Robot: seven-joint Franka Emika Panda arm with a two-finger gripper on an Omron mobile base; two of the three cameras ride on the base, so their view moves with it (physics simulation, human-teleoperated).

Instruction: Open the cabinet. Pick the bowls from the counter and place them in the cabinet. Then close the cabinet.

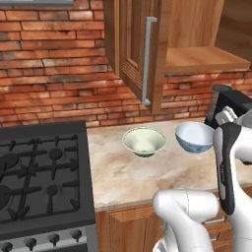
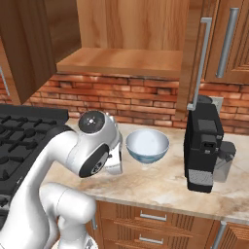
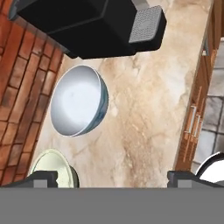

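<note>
- Your gripper (image 3: 112,177) stands wide, nothing between the tips; it looks down on the counter (image 3: 144,113) from above.
- Blue bowl (image 3: 78,101) sits upright on the counter, white inside showing, just beside the black coffee machine (image 3: 87,26) (no contact that you can make out).
- Green bowl (image 3: 54,168) lies at the lower left of the hand view, part cut by the frame edge, near the blue one but apart.
- From the left base view: green bowl (image 1: 144,141) and blue bowl (image 1: 195,137) side by side on the slab, stove (image 1: 42,177) to their left.
- Cabinet (image 2: 121,61) above the bowls is open: its left door (image 1: 140,49) swung out, bar handle (image 1: 146,61) toward you; the shelf (image 1: 204,59) is bare.
- Brick wall (image 1: 49,74) behind the counter.
</note>
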